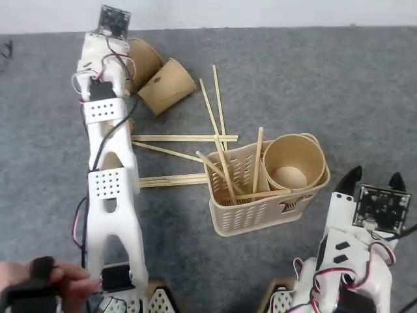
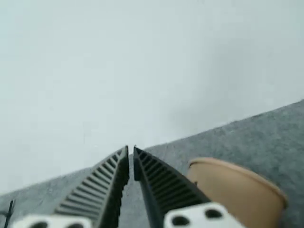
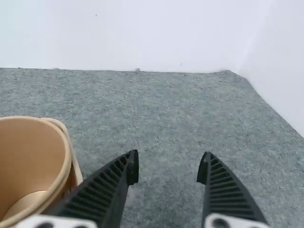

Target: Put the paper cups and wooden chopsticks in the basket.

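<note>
Carrying all items on a grey carpeted counter (image 1: 339,85). Extending the left arm (image 1: 111,195) from the near edge toward the far wall. Holding the left jaws almost closed, with only a thin slit between them, gripping nothing, just beside the fallen cups (image 1: 166,85). Resting the right arm (image 1: 352,261) at the near right corner, with the right jaws standing well apart, gripping nothing, just beside the basket (image 1: 260,215). Standing that basket upright, right of centre. Holding nested cups (image 1: 293,160) upright in the basket's right end, and several basket chopsticks (image 1: 225,173) leaning in its left part. Leaving the two fallen cups on their sides at the far left, touching each other, well apart from the basket. Leaving loose chopsticks (image 1: 182,137) flat on the counter between the left arm and the basket. Showing two slanting chopsticks (image 1: 212,107) running from the basket's far rim toward the far wall; cannot tell whether their near ends are sitting inside the basket.
</note>
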Motion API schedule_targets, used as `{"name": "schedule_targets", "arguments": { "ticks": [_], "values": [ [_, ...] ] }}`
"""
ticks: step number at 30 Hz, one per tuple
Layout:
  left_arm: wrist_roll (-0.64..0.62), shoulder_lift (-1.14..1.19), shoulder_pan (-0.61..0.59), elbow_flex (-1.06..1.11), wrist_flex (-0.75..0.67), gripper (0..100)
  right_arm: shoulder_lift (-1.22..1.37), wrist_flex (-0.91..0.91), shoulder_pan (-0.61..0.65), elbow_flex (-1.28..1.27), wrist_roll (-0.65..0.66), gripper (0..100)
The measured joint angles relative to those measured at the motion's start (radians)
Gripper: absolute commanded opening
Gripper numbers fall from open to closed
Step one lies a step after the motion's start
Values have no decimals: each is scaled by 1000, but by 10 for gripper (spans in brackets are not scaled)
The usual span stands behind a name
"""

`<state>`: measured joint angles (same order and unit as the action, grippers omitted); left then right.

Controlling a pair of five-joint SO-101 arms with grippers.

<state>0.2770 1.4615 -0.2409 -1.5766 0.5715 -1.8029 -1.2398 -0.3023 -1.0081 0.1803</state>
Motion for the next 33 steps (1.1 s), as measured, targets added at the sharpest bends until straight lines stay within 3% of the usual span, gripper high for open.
{"name": "schedule_targets", "arguments": {
  "ticks": [4,8,14,23,33],
  "values": [
    [18,2,17,64,-55,11,0,0,0,0,0,208],
    [167,2,51,138,-58,11,0,0,0,0,0,208],
    [256,2,64,147,68,11,0,-2,0,-35,0,208],
    [336,-11,114,43,407,11,0,-2,0,-48,0,208],
    [436,-31,184,-97,893,11,0,-2,0,-51,0,208]
  ]
}}
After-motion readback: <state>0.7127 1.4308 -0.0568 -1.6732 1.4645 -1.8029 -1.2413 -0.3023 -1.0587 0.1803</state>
